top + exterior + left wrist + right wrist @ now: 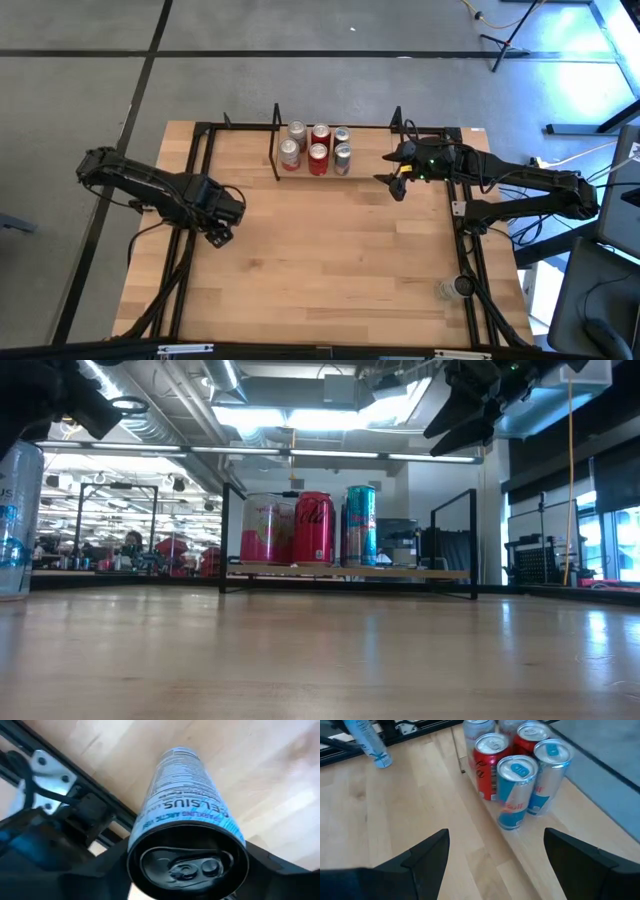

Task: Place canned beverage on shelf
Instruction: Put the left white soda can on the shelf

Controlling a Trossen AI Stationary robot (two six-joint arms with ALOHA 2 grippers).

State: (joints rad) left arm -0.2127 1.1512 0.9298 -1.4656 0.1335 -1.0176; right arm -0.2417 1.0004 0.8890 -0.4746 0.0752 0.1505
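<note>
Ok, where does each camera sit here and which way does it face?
High: overhead, straight down on the table; both arms show, left pincer, right pincer.
Low: table height, facing the shelf; arms hang in at the top.
Left wrist: down onto a Celsius can, its pincer flanking it.
Right wrist: past its open pincer at the shelf's cans.
Shared: high, low and right wrist all see those cans.

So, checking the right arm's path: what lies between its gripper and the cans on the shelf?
Nothing: the high view shows only bare shelf board between the right gripper and the cans.
</note>
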